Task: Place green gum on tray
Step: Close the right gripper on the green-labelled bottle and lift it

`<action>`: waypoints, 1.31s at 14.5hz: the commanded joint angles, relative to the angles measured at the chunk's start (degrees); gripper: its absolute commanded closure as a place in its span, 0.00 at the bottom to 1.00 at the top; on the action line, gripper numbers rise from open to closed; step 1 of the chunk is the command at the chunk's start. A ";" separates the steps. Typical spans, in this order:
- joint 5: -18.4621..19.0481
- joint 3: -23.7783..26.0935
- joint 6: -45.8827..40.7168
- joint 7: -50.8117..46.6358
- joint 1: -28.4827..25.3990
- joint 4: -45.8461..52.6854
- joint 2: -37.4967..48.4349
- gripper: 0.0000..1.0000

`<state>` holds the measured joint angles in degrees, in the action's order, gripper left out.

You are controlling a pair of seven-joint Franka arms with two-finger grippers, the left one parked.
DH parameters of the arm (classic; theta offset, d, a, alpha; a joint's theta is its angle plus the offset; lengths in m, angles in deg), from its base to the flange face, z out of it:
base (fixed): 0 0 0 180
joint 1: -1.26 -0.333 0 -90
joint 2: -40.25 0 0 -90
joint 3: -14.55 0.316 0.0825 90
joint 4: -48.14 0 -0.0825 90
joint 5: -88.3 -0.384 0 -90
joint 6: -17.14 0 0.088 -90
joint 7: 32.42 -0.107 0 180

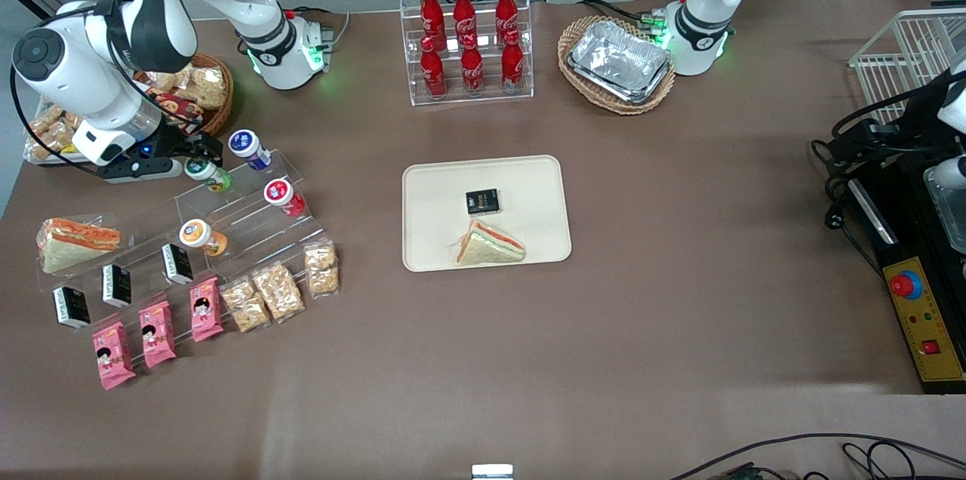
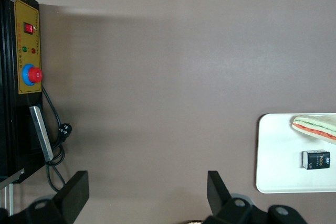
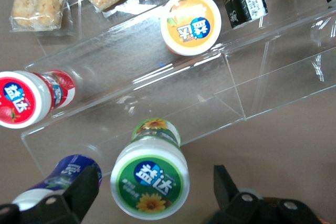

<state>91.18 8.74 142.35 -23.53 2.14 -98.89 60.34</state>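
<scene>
The green gum, a small bottle with a white lid and green label, lies on the top step of a clear acrylic stand; it shows also in the front view. My gripper hovers over it, open, one finger on each side of the lid with gaps between fingers and lid. From the front, the gripper sits at the gum's lid end. The cream tray lies mid-table, toward the parked arm from the stand, carrying a sandwich and a small black box.
A blue-bodied bottle lies close beside one finger. Red and orange bottles rest on lower steps. Snack packs and pink packets lie nearer the front camera. A cola rack and foil-tray basket stand farther away.
</scene>
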 commanded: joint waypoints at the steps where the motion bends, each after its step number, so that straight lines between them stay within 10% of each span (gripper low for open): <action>1: 0.46 0.10 1.88 -0.37 0.17 -0.63 -0.67 0.06; 12: 0.11 0.10 2.23 -0.37 0.17 -0.71 -1.46 0.60; 19: -0.07 0.62 -12.31 1.65 0.17 9.88 3.55 0.62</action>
<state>91.18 8.78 140.58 -23.00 2.13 -96.92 60.80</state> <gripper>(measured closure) 0.414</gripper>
